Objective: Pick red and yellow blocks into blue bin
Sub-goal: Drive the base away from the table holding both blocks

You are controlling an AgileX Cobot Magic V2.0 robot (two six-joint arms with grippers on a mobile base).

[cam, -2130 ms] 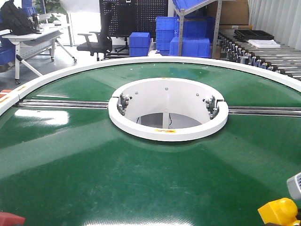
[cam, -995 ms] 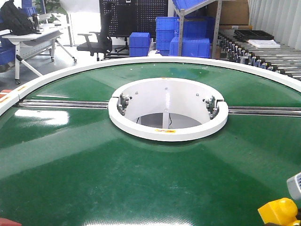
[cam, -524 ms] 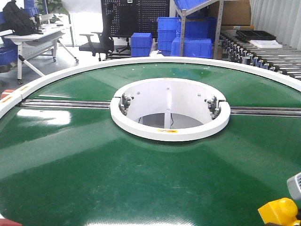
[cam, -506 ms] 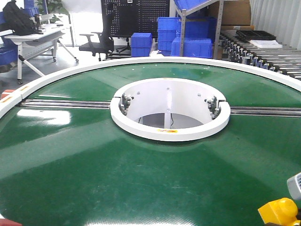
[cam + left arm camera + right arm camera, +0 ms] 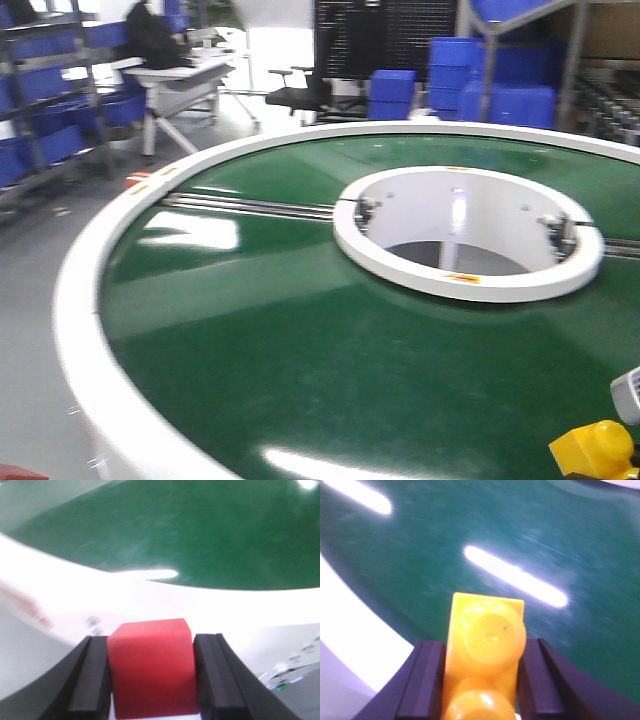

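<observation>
1. Left pincer [image 5: 152,676], seen from its own wrist, is clamped on the red cube [image 5: 150,662], held between both black pads. The white rim [image 5: 210,612] and green turntable [image 5: 200,530] lie beyond it.
2. Right pincer [image 5: 481,680] grips the yellow brick [image 5: 487,640] between its pads, with the studs facing the camera.
3. In the front view the brick sits just below a grey part, probably the right pincer.

The left gripper [image 5: 152,680] is closed tight on the red cube [image 5: 150,655], squeezing its two sides; the right gripper [image 5: 482,680] pinches the yellow brick [image 5: 487,635] the same way.
</observation>
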